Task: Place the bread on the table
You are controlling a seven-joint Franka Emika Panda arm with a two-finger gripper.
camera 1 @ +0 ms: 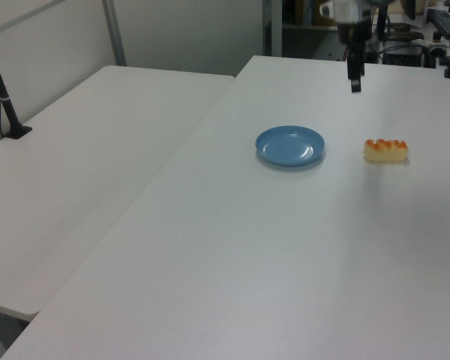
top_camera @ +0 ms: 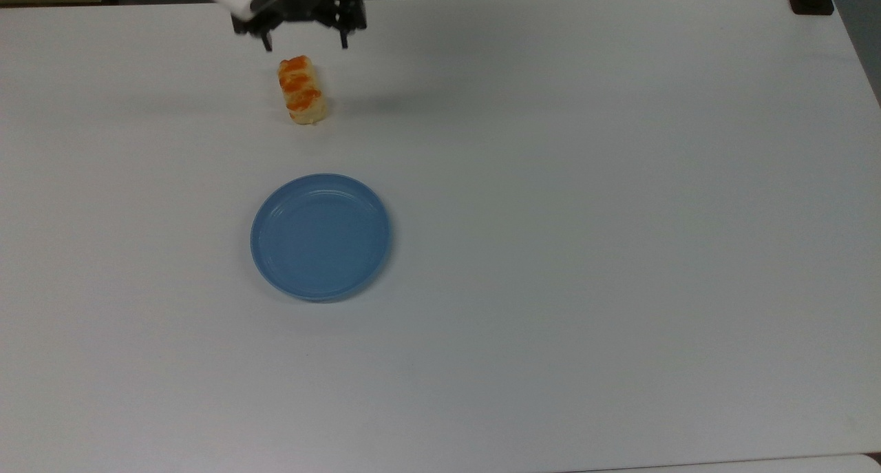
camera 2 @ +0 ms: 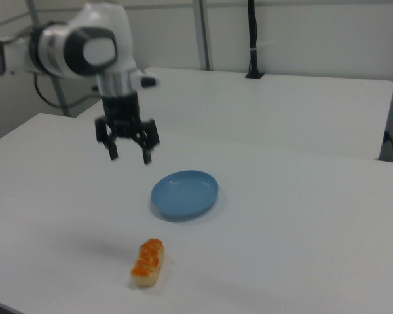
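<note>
On the table: the pale-tan, orange-glazed bread [top_camera: 301, 91] is seen lying flat on the plain white table [top_camera: 619, 184], apart from the round blue plate [top_camera: 321, 236].
Gripper: the black two-finger gripper [top_camera: 305, 40] is held spread wide and empty above the bread.
Retreat: a straight upward withdrawal is advised, so the bread is not brushed.

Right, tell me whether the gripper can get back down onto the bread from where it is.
Probably yes. The gripper hangs open above the table, and the bread lies alone on it, orange tops up, well apart from the blue plate. Nothing stands between them.
</note>
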